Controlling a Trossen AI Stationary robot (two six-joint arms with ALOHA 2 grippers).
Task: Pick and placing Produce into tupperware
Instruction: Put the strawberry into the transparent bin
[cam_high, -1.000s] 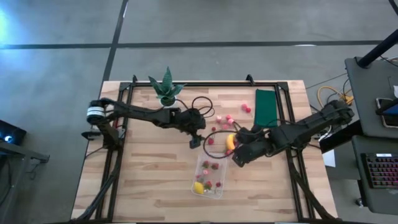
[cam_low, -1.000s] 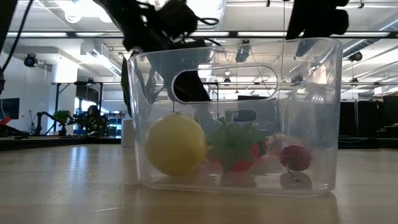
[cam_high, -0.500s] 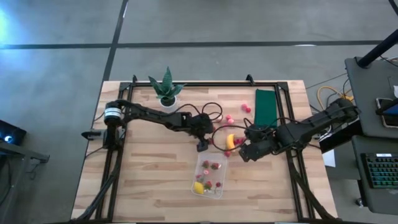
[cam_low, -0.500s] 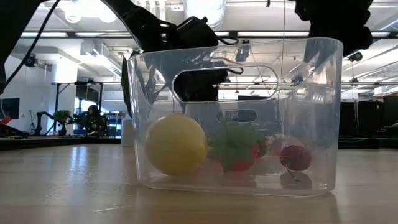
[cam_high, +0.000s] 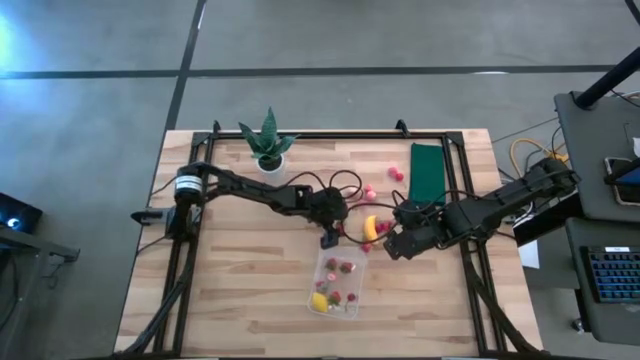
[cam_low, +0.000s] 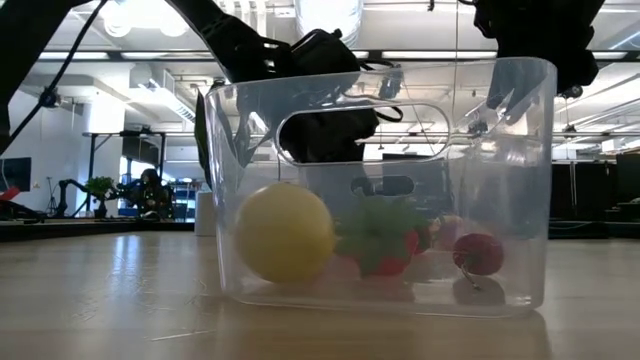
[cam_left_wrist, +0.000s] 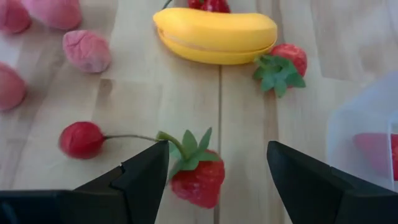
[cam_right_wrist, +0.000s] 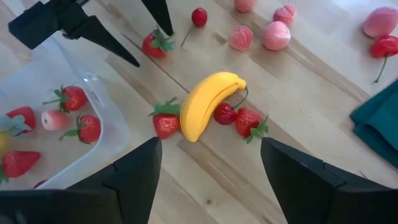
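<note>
The tupperware (cam_high: 338, 283) is a clear tub near the table's front, holding a yellow lemon-like fruit (cam_low: 283, 232), strawberries (cam_low: 380, 240) and a cherry (cam_low: 478, 252). Just beyond its far rim lie a banana (cam_high: 371, 227), strawberries and pink pieces (cam_high: 369, 190). My left gripper (cam_high: 330, 238) is open and slants down, its fingers on either side of a strawberry (cam_left_wrist: 198, 180) lying on the wood next to a stemmed cherry (cam_left_wrist: 81, 139). My right gripper (cam_high: 395, 243) hangs open above the banana (cam_right_wrist: 208, 104), with nothing between its fingers.
A spiky green plant in a white pot (cam_high: 266, 143) stands at the far left. A dark green cloth (cam_high: 428, 172) lies at the far right, with red berries (cam_high: 396, 173) beside it. A black frame (cam_high: 300, 135) runs around the table's edges.
My left gripper has gone down and toward the table's right and near edges, coming down around the strawberry by the tub's far rim. My right gripper has drawn back a little toward the right edge, off the tub's corner, and rolled slightly. Both stay open.
</note>
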